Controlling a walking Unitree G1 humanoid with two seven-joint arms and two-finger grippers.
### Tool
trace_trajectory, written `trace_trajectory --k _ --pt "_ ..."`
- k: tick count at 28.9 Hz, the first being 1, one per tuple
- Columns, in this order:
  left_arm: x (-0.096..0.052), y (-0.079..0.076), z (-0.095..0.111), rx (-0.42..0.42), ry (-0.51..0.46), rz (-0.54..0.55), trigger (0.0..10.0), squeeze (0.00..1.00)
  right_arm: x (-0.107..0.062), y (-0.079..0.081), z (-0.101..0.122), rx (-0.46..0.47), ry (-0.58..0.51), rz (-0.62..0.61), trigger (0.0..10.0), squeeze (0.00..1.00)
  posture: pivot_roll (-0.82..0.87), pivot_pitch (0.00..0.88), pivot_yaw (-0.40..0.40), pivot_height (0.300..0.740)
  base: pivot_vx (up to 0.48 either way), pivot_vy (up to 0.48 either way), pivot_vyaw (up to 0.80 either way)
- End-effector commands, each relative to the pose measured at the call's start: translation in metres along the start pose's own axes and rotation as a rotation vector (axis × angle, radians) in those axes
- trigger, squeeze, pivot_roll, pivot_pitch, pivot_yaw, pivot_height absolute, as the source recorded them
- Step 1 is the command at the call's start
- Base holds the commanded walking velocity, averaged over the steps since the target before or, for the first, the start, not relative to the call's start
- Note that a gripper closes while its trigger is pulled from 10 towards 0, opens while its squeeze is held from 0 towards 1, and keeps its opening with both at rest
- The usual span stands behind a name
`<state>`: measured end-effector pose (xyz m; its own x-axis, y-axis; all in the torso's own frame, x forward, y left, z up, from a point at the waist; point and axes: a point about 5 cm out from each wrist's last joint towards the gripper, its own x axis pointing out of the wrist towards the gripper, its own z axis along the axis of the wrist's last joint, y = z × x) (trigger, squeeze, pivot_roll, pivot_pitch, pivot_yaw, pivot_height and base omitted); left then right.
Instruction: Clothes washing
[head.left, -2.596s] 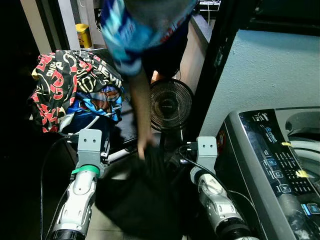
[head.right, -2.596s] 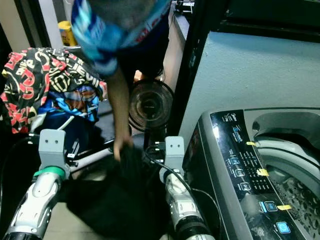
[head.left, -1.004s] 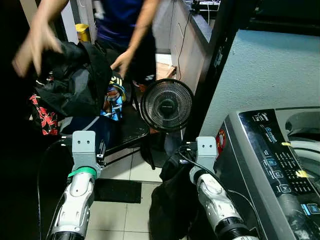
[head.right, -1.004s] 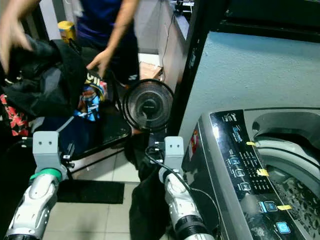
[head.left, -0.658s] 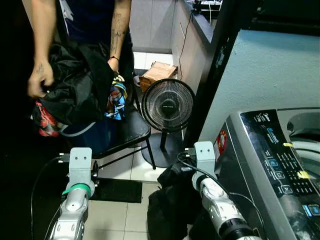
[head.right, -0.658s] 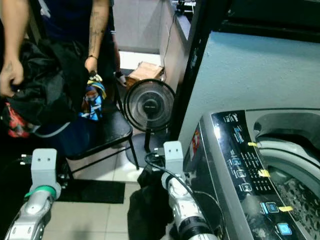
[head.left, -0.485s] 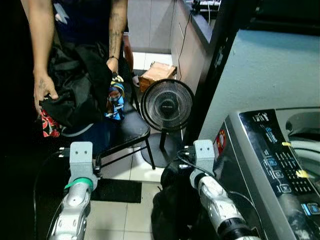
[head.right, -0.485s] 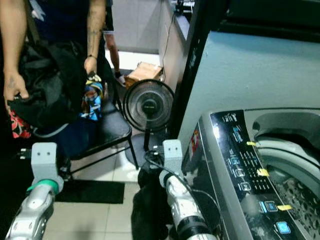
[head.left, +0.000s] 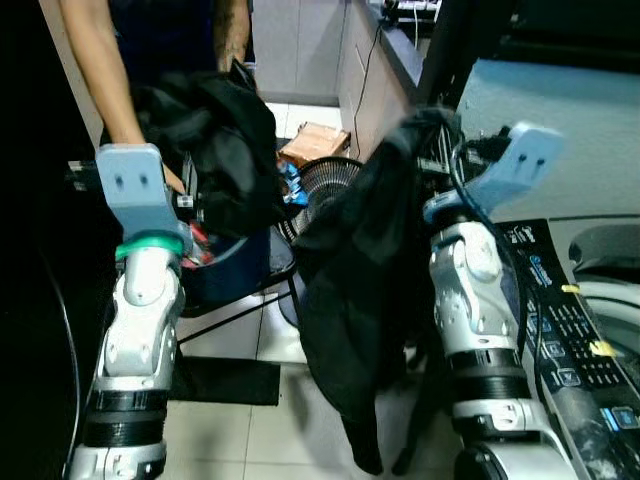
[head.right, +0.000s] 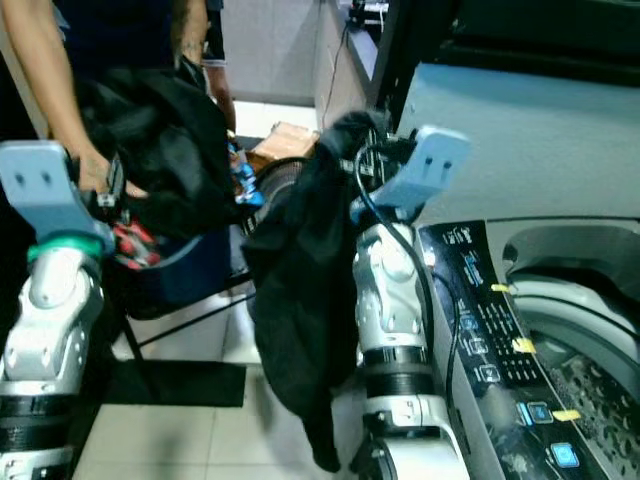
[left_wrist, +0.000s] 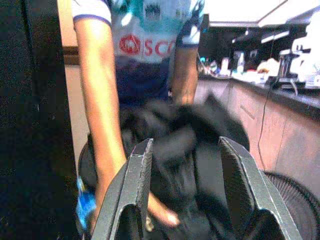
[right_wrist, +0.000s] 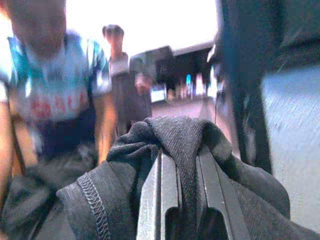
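Both arms have risen: the right hand (right_wrist: 182, 192) pinches a black garment (head.left: 360, 270) left of the washing machine (head.left: 560, 330), not yet loaded, while the left hand (left_wrist: 182, 185) gapes wide.

Head stereo pair looks forward and down from chest height, both sharing the two silver arms. Each wrist cam peers close along its own black fingers toward the person.

garment (right_wrist: 195, 145): matt black knit cloth, stitched hem
washer panel (head.left: 560, 320): glossy black plastic
arms (head.left: 465, 300): smooth silver metal
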<state>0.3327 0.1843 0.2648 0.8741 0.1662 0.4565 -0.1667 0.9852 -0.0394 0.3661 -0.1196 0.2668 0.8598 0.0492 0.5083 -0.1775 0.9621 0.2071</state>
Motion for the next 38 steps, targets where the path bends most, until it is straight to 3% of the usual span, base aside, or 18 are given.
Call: trace_trajectory --k 1,6,10,22,29,34,38 --pt "-0.001 0.003 -0.006 -0.028 0.033 0.018 10.0 0.00 -0.006 -0.005 -0.017 -0.055 0.098 -0.012 10.0 0.00 0.14 0.000 -0.013 0.740 0.000 0.000 0.00" --pt "-0.005 0.005 -0.010 -0.028 0.049 0.032 10.0 0.00 -0.010 -0.007 -0.021 -0.034 0.124 -0.029 10.0 0.00 0.14 0.000 -0.013 0.740 0.000 0.000 0.00" --pt "-0.006 -0.003 -0.006 -0.005 0.034 0.000 10.0 0.00 -0.012 -0.007 -0.018 -0.024 0.114 -0.028 10.0 0.00 0.14 0.000 -0.011 0.740 0.000 0.000 0.00" --pt "-0.006 -0.007 -0.007 -0.028 0.055 -0.017 10.0 0.00 -0.005 -0.004 -0.003 -0.016 0.096 -0.034 10.0 0.00 0.14 0.000 -0.007 0.740 0.000 0.000 0.00" --pt "-0.016 -0.011 -0.022 0.017 0.114 -0.058 10.0 0.00 -0.011 -0.004 -0.016 -0.060 0.185 -0.037 10.0 0.00 0.14 0.006 -0.005 0.740 0.000 0.000 0.00" --pt "-0.018 -0.012 -0.021 0.018 0.115 -0.060 10.0 0.00 -0.015 -0.003 -0.020 -0.020 0.223 -0.036 10.0 0.00 0.14 0.008 -0.005 0.740 0.000 0.000 -0.80" --pt "-0.012 -0.012 -0.015 0.021 0.089 -0.062 10.0 0.00 -0.011 0.001 -0.011 0.011 0.185 -0.015 10.0 0.00 0.15 0.009 -0.004 0.740 0.000 0.000 -0.80"
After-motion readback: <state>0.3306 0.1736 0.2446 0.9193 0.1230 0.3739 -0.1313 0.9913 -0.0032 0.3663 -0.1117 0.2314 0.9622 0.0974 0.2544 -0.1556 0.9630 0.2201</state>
